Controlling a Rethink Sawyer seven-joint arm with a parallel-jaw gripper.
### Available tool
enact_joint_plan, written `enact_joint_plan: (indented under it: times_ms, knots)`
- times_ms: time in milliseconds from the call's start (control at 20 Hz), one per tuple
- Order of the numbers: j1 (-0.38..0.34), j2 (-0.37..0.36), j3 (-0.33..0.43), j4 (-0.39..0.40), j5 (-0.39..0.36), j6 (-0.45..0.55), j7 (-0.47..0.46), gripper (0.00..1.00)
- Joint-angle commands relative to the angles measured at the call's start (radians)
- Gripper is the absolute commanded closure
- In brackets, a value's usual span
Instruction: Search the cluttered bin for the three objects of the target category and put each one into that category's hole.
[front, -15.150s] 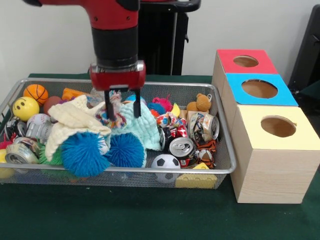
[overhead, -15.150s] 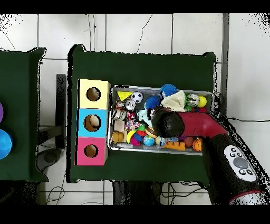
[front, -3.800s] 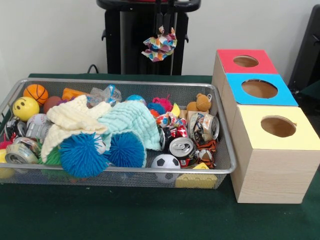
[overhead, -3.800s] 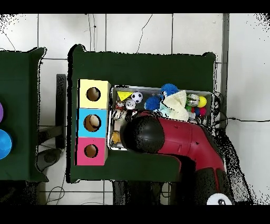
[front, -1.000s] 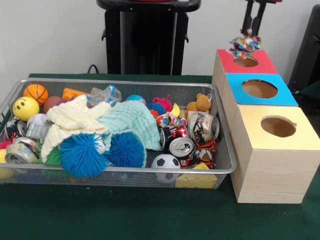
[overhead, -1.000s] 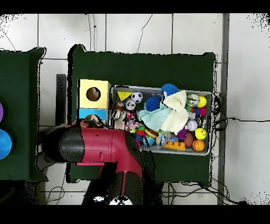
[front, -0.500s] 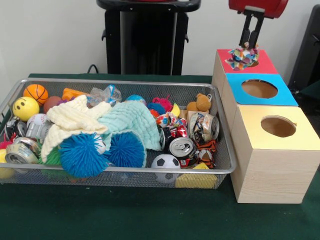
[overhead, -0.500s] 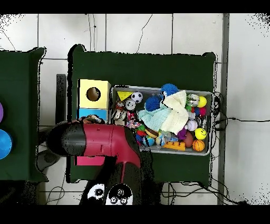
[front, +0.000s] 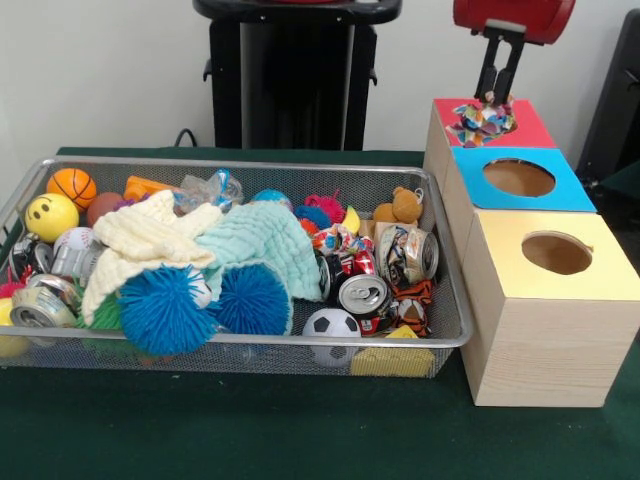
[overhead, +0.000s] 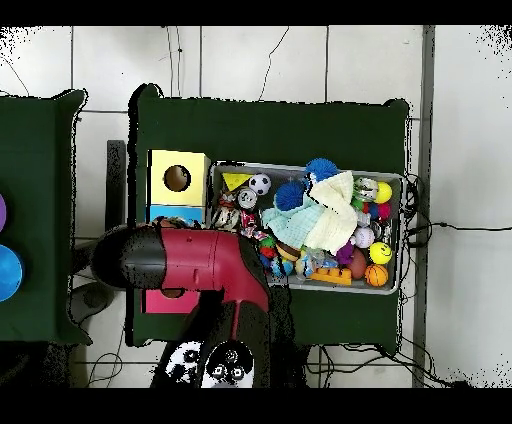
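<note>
Tool (front: 497, 93) pinched shut on the multicoloured cloth (front: 480, 122), which sits bunched over the red box (front: 525, 129) hole at the tabletop's far corner. Risk: loose folds may snag the rim and drape there on release instead of dropping. Wire bin (front: 452, 335) is crowded with balls, cans, two knitted cloths (front: 200, 245); blue box (front: 565, 190) and yellow box (front: 600, 280) holes look empty.

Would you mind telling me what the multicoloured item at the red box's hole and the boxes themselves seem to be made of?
The multicoloured item looks like soft patterned cloth, crumpled and floppy. The boxes look like pale wood or wood-grain board, with matte coloured tops, possibly paper or paint.
</note>
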Motion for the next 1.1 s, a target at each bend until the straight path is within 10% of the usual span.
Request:
enact_joint_plan:
  times_ms: [50, 1100]
  knots:
    - [0.01, 0.064, 0.008, -0.072, 0.053, 0.018, 0.263, 1.0]
    - [0.075, 0.162, -0.042, -0.247, 0.104, 0.12, 0.323, 1.0]
